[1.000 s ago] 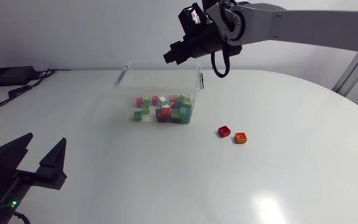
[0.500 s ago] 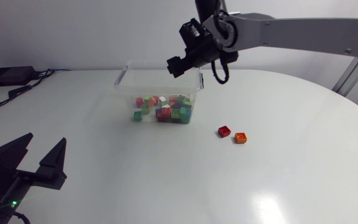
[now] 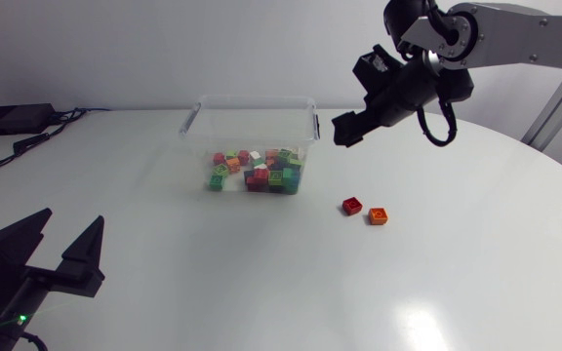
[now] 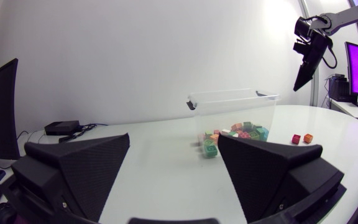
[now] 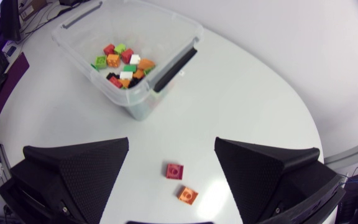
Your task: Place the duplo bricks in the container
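Note:
A clear plastic container (image 3: 195,119) at the back middle of the table holds several coloured duplo bricks (image 3: 260,174). Two bricks lie loose on the table to its right: a red brick (image 3: 352,206) and an orange brick (image 3: 378,216). My right gripper (image 3: 346,132) hangs in the air right of the container, above and behind these two. It is open and empty, and in the right wrist view the red brick (image 5: 174,171) and orange brick (image 5: 188,195) lie below, between its fingers (image 5: 79,174). My left gripper (image 3: 59,255) rests open at the near left, far from everything.
A black box (image 3: 10,118) with cables lies at the table's far left edge. The container (image 5: 173,67) has a black handle on its rim. White tabletop extends around the loose bricks and towards the front.
My right arm has swung from above the container to the right and now hangs over the two loose bricks. The left arm has not moved.

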`<state>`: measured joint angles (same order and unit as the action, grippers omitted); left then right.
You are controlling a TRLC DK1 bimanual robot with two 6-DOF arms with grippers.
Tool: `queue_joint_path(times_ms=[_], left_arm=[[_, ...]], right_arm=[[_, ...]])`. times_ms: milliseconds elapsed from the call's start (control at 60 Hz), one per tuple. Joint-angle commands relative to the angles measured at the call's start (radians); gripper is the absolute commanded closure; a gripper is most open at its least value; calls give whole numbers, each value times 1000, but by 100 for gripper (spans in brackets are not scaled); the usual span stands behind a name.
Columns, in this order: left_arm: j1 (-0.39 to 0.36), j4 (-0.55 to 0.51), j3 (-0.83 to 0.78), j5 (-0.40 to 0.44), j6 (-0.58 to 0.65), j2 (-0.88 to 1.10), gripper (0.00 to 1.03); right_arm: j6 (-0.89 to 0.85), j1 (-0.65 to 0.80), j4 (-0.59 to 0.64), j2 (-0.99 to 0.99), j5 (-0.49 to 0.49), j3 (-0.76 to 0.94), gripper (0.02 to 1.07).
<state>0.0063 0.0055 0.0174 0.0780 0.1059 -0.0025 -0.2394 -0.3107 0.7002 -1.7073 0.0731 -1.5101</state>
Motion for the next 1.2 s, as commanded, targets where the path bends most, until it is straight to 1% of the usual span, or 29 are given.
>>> queue_joint_path(times_ms=[0, 67, 233, 267, 283, 367, 450, 517, 917, 1183], left_arm=[[9, 13, -19, 8, 9, -8, 5], [9, 13, -19, 8, 9, -8, 5], [9, 13, -19, 8, 9, -8, 5], [9, 13, -19, 8, 9, -8, 5], [9, 13, -19, 8, 9, -8, 5], [9, 13, -19, 6, 9, -8, 5], [9, 13, -19, 6, 9, -8, 5], [9, 13, -19, 8, 9, -8, 5], [9, 13, -19, 8, 9, -8, 5], [9, 13, -19, 8, 9, -8, 5]], right_arm=[[5, 13, 58, -11, -13, 19, 7], [14, 18, 111, -32, -15, 14, 7], [41, 12, 171, -118, -62, 8, 8], [46, 12, 177, -140, -67, 4, 10], [51, 12, 177, -155, -76, 2, 13], [60, 13, 182, -199, -82, -9, 15], [66, 13, 180, -235, -84, -13, 22], [77, 13, 167, -259, -88, -18, 30], [107, 24, 134, -433, -107, -93, 31], [115, 39, 127, -511, -124, -147, 31]])
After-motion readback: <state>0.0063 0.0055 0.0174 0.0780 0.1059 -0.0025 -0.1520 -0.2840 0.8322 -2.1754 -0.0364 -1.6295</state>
